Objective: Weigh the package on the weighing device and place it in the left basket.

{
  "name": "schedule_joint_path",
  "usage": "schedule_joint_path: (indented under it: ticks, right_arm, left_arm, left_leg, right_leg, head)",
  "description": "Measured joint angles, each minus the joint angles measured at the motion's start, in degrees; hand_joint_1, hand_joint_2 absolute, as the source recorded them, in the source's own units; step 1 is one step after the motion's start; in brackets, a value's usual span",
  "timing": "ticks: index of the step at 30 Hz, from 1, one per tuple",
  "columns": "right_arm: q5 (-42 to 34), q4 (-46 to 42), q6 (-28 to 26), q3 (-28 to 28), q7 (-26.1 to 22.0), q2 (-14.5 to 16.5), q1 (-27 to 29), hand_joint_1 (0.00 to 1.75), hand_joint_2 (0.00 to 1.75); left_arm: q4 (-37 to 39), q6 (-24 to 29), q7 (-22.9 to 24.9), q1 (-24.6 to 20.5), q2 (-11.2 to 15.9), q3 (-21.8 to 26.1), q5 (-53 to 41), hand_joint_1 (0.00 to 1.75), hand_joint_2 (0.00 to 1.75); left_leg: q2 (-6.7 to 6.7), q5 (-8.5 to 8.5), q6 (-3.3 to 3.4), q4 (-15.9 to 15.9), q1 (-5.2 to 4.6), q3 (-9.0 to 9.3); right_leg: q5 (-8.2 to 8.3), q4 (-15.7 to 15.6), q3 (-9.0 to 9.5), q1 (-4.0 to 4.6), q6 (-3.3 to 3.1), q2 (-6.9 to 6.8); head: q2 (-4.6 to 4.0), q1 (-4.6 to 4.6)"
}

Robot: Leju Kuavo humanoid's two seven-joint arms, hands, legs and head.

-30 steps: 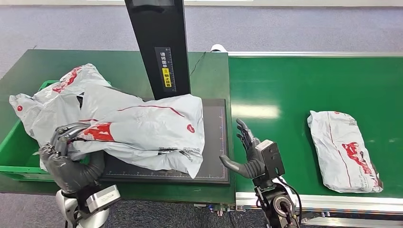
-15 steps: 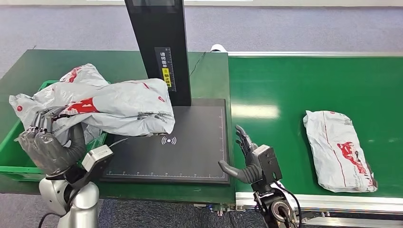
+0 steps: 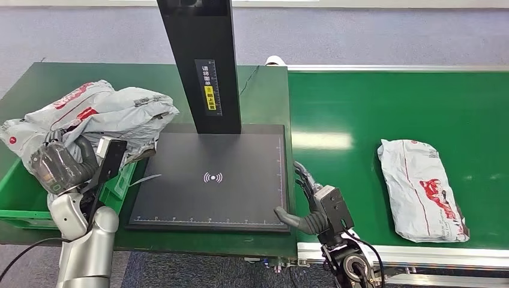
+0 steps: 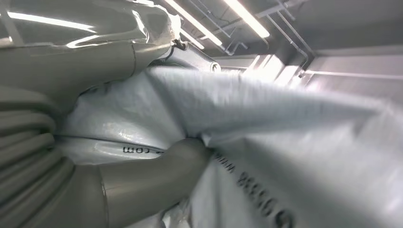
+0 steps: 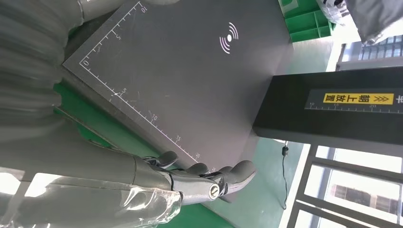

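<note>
My left hand grips a grey plastic package with red markings and holds it over the green basket at the left of the table. Up close, the thumb presses into the crumpled package. The black weighing device lies bare, with a white signal mark at its centre and a black post behind it. The same plate appears in the right wrist view. My right hand hovers open at the plate's right front corner, fingers spread and holding nothing.
Another grey package lies on the green conveyor belt to the right. More grey packages fill the basket under the held one. A metal rail borders the belt's front edge.
My left hand has carried the package leftward off the weighing plate and over the basket, leaving the plate bare. The package on the belt has shifted slightly left. My right hand has lowered a little.
</note>
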Motion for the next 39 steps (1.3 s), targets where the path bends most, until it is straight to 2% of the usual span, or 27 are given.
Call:
schedule_joint_path:
  ticks: [3,5,6,10,11,13,16,21,32,34,36,37,39]
  right_arm:
    - [0.1,0.0,0.1,0.0,0.0,0.0,0.1,0.0,1.75]
    - [0.2,-0.1,0.1,0.0,-0.1,0.0,0.3,0.0,1.75]
    - [0.2,-0.1,0.1,0.0,-0.1,0.0,0.4,0.0,1.75]
    - [0.1,-0.2,0.1,0.2,-0.7,-0.1,0.7,0.0,1.75]
    - [0.0,-0.2,0.1,0.3,-0.9,-0.1,0.7,0.0,1.75]
    - [-0.2,-0.2,0.0,0.4,-1.2,-0.2,0.8,0.0,1.75]
    - [-0.5,-0.2,-0.3,0.5,-1.6,-0.3,0.8,0.0,1.75]
    - [-0.8,-0.2,-0.7,0.7,-1.8,-0.3,0.8,0.0,1.75]
    - [-1.0,-0.2,-1.1,0.9,-1.8,-0.3,0.8,0.0,1.75]
    - [-1.1,-0.2,-1.4,0.9,-1.7,-0.3,0.9,0.0,1.75]
    - [-1.2,-0.3,-2.0,0.9,-1.6,-0.4,1.1,0.0,1.75]
    - [-1.2,-0.4,-2.2,0.9,-1.4,-0.4,1.3,0.0,1.75]
    - [-0.9,-0.8,-2.1,0.9,-0.9,-0.5,1.6,0.0,1.75]
  left_arm:
    - [2.4,0.9,-1.3,-1.2,1.3,1.1,1.2,1.75,0.0]
    - [1.9,1.6,-6.5,-1.3,1.3,3.0,3.5,1.75,0.0]
    - [1.1,1.9,-11.4,-1.5,0.8,4.9,4.9,1.75,0.0]
    - [-3.0,2.1,-38.2,-4.2,-3.1,17.4,13.1,1.75,0.0]
    - [-4.0,2.1,-42.0,-4.8,-4.0,20.2,15.0,1.75,0.0]
    - [-6.1,2.1,-44.7,-5.5,-5.4,23.9,17.1,1.75,0.0]
    - [-8.5,2.1,-45.1,-6.2,-6.9,26.8,17.9,1.75,0.0]
    - [-11.0,2.1,-45.2,-7.3,-8.3,29.1,18.1,1.75,0.0]
    - [-13.3,2.1,-45.3,-8.0,-9.3,31.0,19.1,1.74,0.0]
    - [-13.0,2.1,-44.9,-8.3,-9.4,31.2,16.6,1.73,0.0]
    - [-10.4,2.0,-40.9,-9.0,-9.3,31.0,9.2,1.74,0.0]
    - [-8.1,2.0,-36.0,-9.3,-8.9,30.3,4.5,1.75,0.0]
    - [-2.5,2.0,-22.1,-9.5,-7.4,26.9,-1.9,1.73,0.0]
  left_leg:
    - [0.0,0.0,0.0,0.0,-0.02,-0.02]
    - [0.0,-0.01,0.01,0.0,-0.02,-0.05]
    - [0.0,-0.01,0.01,0.0,-0.02,-0.07]
    - [0.02,-0.01,0.0,0.0,-0.02,-0.11]
    - [0.03,-0.01,0.0,0.0,-0.02,-0.1]
    - [0.05,-0.01,0.0,0.0,-0.01,-0.09]
    - [0.0,-0.01,0.0,0.0,0.0,-0.11]
    - [0.03,-0.01,0.0,0.0,-0.01,-0.1]
    - [0.02,-0.01,0.0,0.0,-0.01,-0.1]
    - [-0.01,-0.01,0.0,0.0,-0.01,-0.08]
    - [-0.14,0.0,0.0,0.0,-0.02,-0.05]
    - [-0.19,0.01,0.01,0.0,-0.03,-0.04]
    - [-0.2,0.02,0.0,0.0,-0.02,-0.03]
  right_leg:
    - [0.0,0.0,0.01,-0.02,0.0,0.0]
    - [0.0,0.0,-0.02,-0.02,0.0,0.0]
    - [0.0,0.0,-0.05,-0.01,0.0,0.01]
    - [0.0,0.0,-0.11,-0.01,0.0,0.02]
    - [0.0,0.0,-0.12,-0.01,0.0,0.04]
    - [0.0,0.0,-0.13,-0.01,0.0,0.07]
    - [-0.01,0.0,-0.12,0.0,0.0,0.03]
    - [0.0,0.0,-0.1,-0.01,0.0,0.05]
    - [0.0,0.0,-0.11,-0.01,0.0,0.04]
    - [0.0,0.0,-0.11,-0.01,0.0,0.02]
    - [0.0,0.0,-0.08,-0.02,0.0,-0.07]
    - [0.0,0.0,-0.05,-0.02,0.0,-0.11]
    - [0.02,0.0,-0.01,-0.02,-0.02,-0.12]
  head:
    - [0.0,0.0]
    - [0.0,0.01]
    - [0.0,0.0]
    - [0.0,-0.04]
    - [0.0,-0.05]
    - [0.0,-0.05]
    - [0.0,-0.04]
    - [0.0,-0.03]
    - [0.0,-0.04]
    - [0.0,-0.04]
    - [0.0,-0.03]
    - [0.0,-0.02]
    - [0.0,-0.03]
